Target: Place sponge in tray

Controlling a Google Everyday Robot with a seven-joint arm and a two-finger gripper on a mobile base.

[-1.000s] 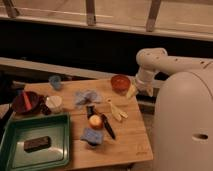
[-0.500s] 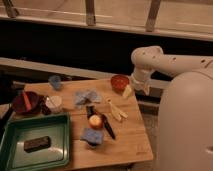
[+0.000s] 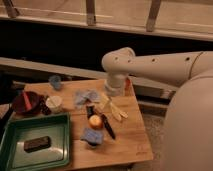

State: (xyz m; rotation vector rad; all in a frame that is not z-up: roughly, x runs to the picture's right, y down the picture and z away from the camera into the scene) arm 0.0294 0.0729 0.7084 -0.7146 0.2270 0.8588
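Note:
A green tray (image 3: 57,155) sits at the front left of the wooden table (image 3: 132,145). A dark rectangular block (image 3: 37,144), which looks like a sponge, lies flat inside the tray near its middle. My white arm reaches in from the right and bends down over the back right of the table. My gripper (image 3: 114,91) hangs at its end high above the table, well to the right of the tray and apart from the block.
A small blue squarish item (image 3: 92,136), an orange fruit (image 3: 95,121) and a black-handled knife (image 3: 104,125) lie mid-table. A blue-grey cloth (image 3: 86,96), a white cup (image 3: 53,102), a dark red bowl (image 3: 26,102) and a blue cup (image 3: 55,81) stand behind the tray.
The arm has swung left and a little higher over the table's back right and now covers the orange bowl that showed there before. The things on the table have not moved.

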